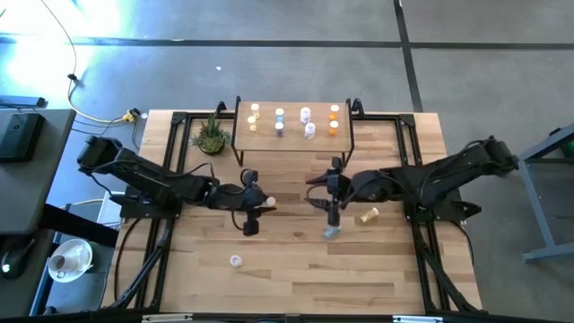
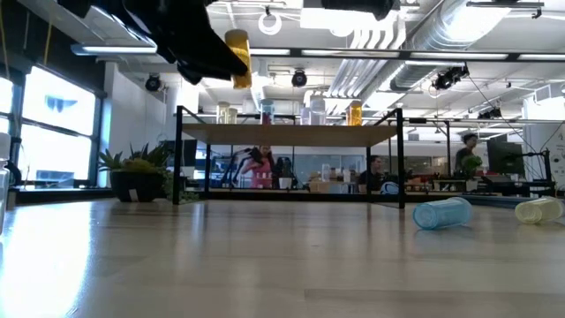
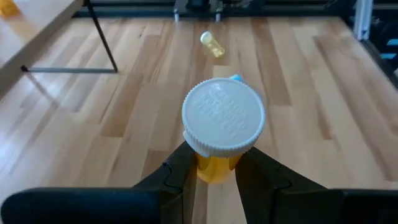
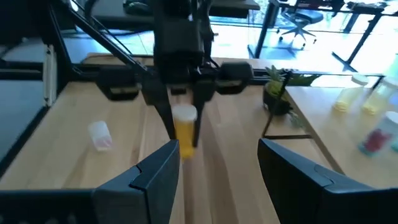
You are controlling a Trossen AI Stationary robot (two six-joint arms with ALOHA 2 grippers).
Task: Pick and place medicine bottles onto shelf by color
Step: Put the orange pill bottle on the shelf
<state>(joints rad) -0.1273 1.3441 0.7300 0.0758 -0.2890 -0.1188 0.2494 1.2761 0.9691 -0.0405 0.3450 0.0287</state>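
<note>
We are seeing an amber-yellow bottle (image 3: 217, 165) with a ribbed white cap (image 3: 223, 116) showing between black fingers (image 3: 178, 180). A teal bottle (image 2: 442, 213) and a pale yellow bottle (image 2: 539, 209) are lying on the light, striped plank table (image 1: 296, 269). The shelf (image 1: 291, 142) is showing a pale wood top on black legs, beside a green plant (image 1: 212, 136).

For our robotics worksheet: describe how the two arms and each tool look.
Both arms are dark, jointed and slender, mounted on black frames at the table's sides. The left tool and right tool each end in two flat, black, tapering fingers. No markings are readable.
</note>
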